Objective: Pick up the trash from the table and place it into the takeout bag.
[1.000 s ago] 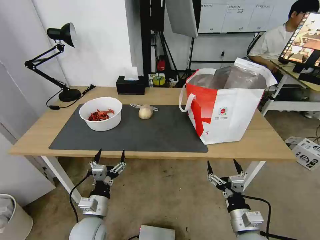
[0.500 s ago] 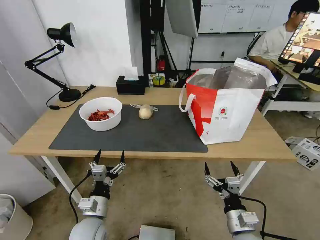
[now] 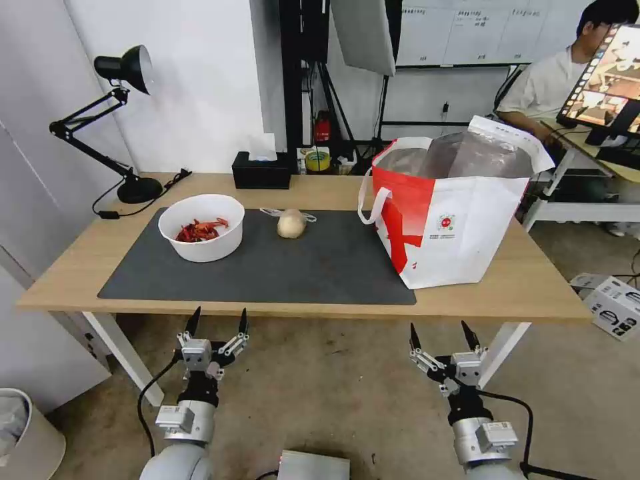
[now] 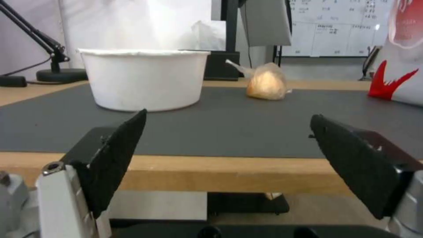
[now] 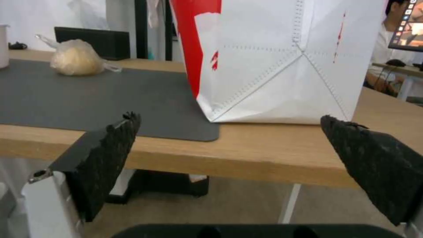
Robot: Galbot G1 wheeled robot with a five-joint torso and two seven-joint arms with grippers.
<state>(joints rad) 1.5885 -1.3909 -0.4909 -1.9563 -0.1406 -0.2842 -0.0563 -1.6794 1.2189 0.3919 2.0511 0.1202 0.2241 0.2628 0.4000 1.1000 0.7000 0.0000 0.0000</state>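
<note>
Below the table's front edge point(image 3: 300, 309), in the lower part of the head view, both grippers hang with fingers spread apart and empty: the left gripper point(image 3: 217, 319) at lower left, the right gripper point(image 3: 441, 333) at lower right. On the dark grey mat point(image 3: 320, 267), the white bowl of red shells point(image 3: 201, 227) sits left of centre, the beige wrapped lump point(image 3: 291, 223) just right of it, the takeout bag point(image 3: 453, 213) open-topped at right. Reaching well likely means lifting clear of the edge first, then gripping the bowl by its rim and keeping it level so shells stay in.
</note>
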